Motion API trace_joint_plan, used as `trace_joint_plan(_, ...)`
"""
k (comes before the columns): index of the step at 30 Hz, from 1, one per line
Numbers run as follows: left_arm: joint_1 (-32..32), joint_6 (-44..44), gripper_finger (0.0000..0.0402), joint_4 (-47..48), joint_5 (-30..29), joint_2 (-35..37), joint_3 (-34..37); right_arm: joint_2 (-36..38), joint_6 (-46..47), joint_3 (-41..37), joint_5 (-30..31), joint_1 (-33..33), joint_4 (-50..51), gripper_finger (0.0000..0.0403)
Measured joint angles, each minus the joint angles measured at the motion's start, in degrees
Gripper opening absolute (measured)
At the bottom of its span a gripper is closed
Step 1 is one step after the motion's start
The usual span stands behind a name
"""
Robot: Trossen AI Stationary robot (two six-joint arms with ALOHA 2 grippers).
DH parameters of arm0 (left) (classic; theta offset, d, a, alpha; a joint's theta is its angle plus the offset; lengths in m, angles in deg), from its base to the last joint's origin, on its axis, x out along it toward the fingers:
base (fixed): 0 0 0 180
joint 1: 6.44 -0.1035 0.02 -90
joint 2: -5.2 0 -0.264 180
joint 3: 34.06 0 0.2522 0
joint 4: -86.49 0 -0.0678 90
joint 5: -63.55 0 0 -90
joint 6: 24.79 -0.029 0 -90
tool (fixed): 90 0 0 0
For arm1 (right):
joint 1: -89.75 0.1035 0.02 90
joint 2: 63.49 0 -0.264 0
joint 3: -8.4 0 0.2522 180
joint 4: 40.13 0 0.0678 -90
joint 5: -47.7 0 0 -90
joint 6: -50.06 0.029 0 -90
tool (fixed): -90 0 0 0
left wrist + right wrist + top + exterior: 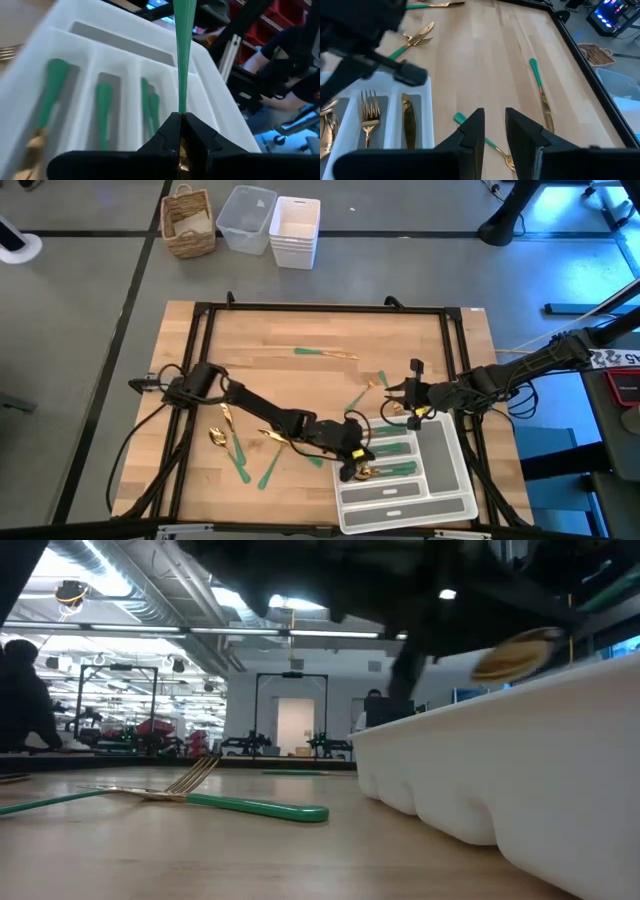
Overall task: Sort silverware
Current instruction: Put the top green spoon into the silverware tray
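- Nearest us, the left tool (181, 131) pinches one green-handled piece (184, 50) over the white tray (450, 470), lower right.
- We judge the silverware (240, 463) light, stiff, slippery; grip mid-handle.
- Right tool (494, 131) hovers, partly parted, empty.

tray (440, 480) at table's (300, 390) near right; loose silverware (240, 465) lies left of it.

Below my left gripper (179, 131) shows the head of the green-handled piece (183, 55) it pinches; it is a spoon; a blurred person (287, 65) is cut off at the edge.
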Motion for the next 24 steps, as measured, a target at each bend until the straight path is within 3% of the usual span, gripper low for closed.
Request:
trace_joint_plan(8,1.64,-2.11,0.0007,0.31,0.27,-6.54,-7.35,-0.01,0.07,0.0,-0.02,0.0,0.17,0.008)
trace_joint_plan(13,1.94,-3.58,0.0011,0.83,-1.07,-9.75,-8.21,-0.01,0.11,0.0,-2.8,0.0,0.17,0.008)
trace_joint_plan(24,1.81,-7.03,0.0077,4.13,-1.62,-10.16,-8.34,-0.01,0.17,0.0,-7.67,0.0,0.17,0.008)
